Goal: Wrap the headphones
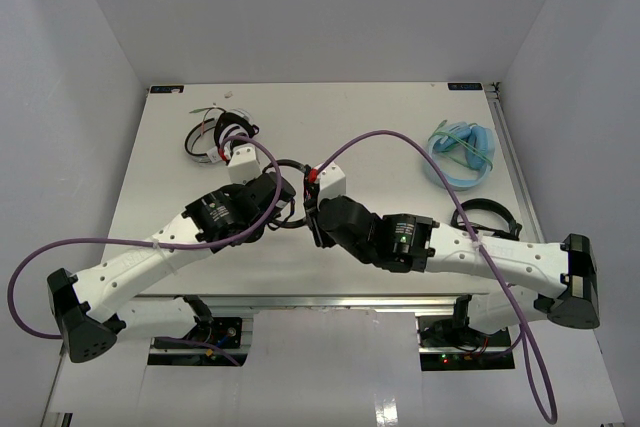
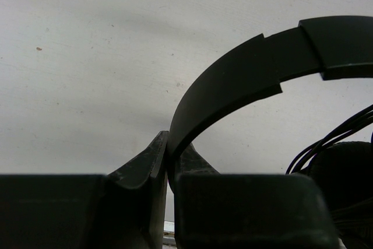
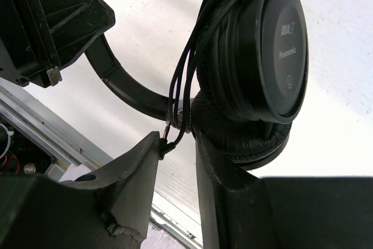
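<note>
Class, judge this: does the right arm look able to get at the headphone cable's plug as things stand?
Probably yes: the plug sits at the fingertips of the open right gripper, with nothing in between, while the left gripper clamps the headband.

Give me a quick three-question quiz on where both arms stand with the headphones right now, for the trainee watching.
1. True or false: the left gripper, fingers shut, pinches the headband.
2. What hangs between the open fingers of the right gripper? A: the cable and its plug; B: a blue strap; C: nothing.
3. Fill in: pale lettering shows on the ___.
Key: 1 true; 2 A; 3 earcup.
</note>
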`<action>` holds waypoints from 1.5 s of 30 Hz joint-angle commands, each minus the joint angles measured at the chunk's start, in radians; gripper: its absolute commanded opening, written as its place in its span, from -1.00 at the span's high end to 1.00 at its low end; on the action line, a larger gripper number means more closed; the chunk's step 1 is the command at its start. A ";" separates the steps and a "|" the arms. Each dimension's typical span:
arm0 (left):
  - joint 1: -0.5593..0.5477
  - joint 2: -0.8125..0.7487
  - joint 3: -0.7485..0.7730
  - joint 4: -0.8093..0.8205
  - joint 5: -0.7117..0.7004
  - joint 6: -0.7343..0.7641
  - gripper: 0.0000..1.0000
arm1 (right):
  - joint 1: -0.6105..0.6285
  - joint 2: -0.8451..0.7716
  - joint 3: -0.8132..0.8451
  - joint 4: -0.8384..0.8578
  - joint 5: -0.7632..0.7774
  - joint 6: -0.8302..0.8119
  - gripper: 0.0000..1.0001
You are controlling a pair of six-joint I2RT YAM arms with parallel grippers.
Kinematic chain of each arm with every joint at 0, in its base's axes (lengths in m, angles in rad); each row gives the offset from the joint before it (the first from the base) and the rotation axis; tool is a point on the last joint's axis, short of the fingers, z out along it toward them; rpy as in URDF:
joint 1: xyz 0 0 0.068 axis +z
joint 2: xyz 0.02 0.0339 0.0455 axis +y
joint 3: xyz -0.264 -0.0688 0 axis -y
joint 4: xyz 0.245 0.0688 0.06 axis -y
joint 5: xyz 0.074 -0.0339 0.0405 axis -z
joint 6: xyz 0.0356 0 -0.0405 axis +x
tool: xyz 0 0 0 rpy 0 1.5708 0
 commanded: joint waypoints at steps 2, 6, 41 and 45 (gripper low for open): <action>0.002 -0.037 0.014 0.008 -0.023 -0.015 1.00 | 0.011 -0.050 0.004 -0.001 0.061 -0.019 0.23; 0.002 -0.035 0.013 0.009 -0.023 -0.015 1.00 | 0.021 -0.060 0.004 -0.001 0.051 -0.030 0.25; 0.003 -0.026 0.001 0.035 0.024 0.041 1.00 | 0.048 -0.103 -0.023 0.016 0.020 -0.088 0.22; 0.003 -0.007 -0.002 0.049 0.048 0.069 1.00 | 0.051 -0.176 -0.064 -0.049 0.036 -0.066 0.01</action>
